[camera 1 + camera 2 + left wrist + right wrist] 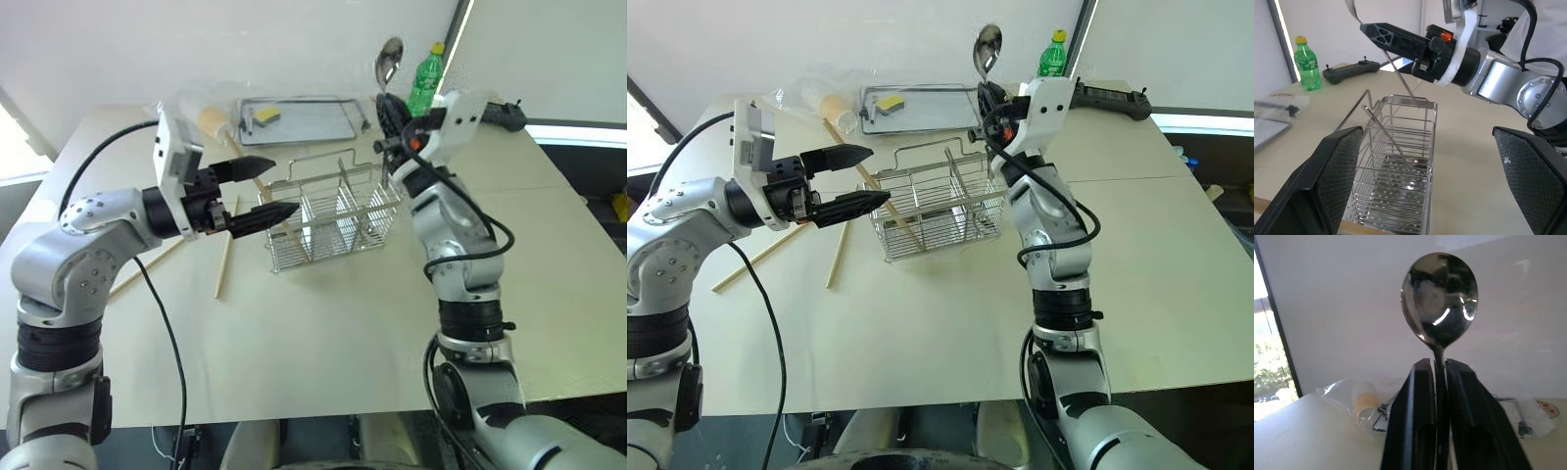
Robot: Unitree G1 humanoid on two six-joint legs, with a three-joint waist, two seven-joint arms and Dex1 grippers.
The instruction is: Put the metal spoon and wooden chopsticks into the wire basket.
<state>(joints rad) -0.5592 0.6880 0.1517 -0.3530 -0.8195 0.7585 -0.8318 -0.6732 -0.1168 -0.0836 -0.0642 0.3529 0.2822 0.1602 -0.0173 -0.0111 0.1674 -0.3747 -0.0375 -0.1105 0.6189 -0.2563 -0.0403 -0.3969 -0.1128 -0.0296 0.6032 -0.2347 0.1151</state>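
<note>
My right gripper [1436,396] pinches the metal spoon [1440,301] by its neck, bowl up, the handle slanting down into the wire basket [333,217]. I judge that if the fingers part while the spoon leans like this, it could tip over the basket's far rim onto the table [323,333]. My left gripper [263,190] hovers with its fingers spread wide and empty, just left of the basket. Two wooden chopsticks [224,262] lie on the table below it, left of the basket; another already leans in the basket.
</note>
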